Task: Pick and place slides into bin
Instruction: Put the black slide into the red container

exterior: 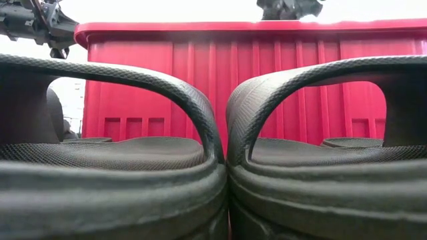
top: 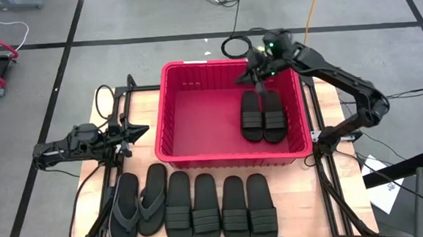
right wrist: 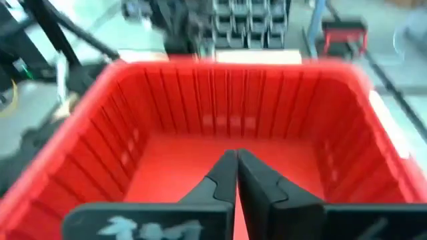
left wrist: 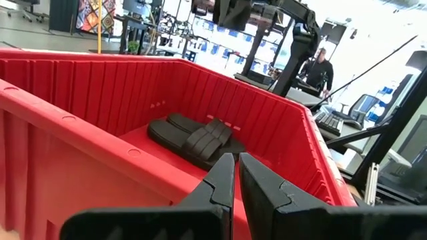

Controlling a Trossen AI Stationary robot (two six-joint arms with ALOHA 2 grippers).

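Note:
The red bin (top: 196, 112) stands mid-table. Two black slides (top: 263, 117) lie side by side on its floor at the right, and show in the left wrist view (left wrist: 193, 139). Six more sandals lie in a row along the table's near edge: two grey flip-flops (top: 139, 204) at the left and several black slides (top: 221, 210) beside them. My right gripper (top: 259, 86) is shut and empty, above the bin's far right part and higher than its rim (exterior: 287, 8). My left gripper (top: 140, 130) is shut and empty, just left of the bin's left wall.
Two black slides (exterior: 113, 160) fill the low view right in front of the camera, with the bin's near wall (exterior: 267, 80) behind them. A person (left wrist: 319, 67) stands in the room beyond the table. A black cable coil (top: 235, 46) lies behind the bin.

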